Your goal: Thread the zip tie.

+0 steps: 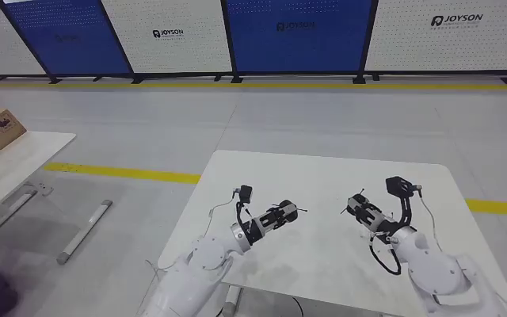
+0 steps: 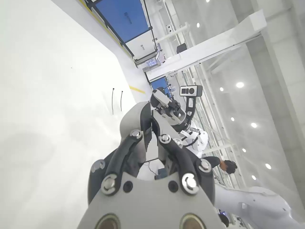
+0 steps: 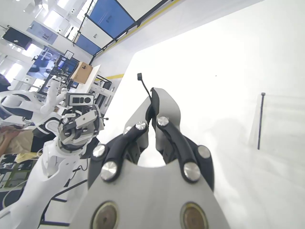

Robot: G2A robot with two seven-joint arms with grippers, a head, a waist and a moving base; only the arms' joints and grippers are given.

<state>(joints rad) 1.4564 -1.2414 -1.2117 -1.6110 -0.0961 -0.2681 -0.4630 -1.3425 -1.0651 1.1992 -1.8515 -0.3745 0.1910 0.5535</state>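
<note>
White table (image 1: 333, 170) with spare ties (image 2: 112, 101), right gripper (image 3: 151, 94) clamped on a zip tie (image 3: 143, 84), left gripper (image 1: 285, 211) state unclear, blue-and-white panels (image 1: 297, 36) beyond.

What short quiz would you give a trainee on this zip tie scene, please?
1. What does the right gripper hold? A: a zip tie; B: a screw; C: nothing.
2. True or false: the held tie's head is hidden inside the gripper.
3. Fill in: the loose tie lies flat on the ___.
Key: 1 A; 2 false, the head sticks out; 3 table.
</note>
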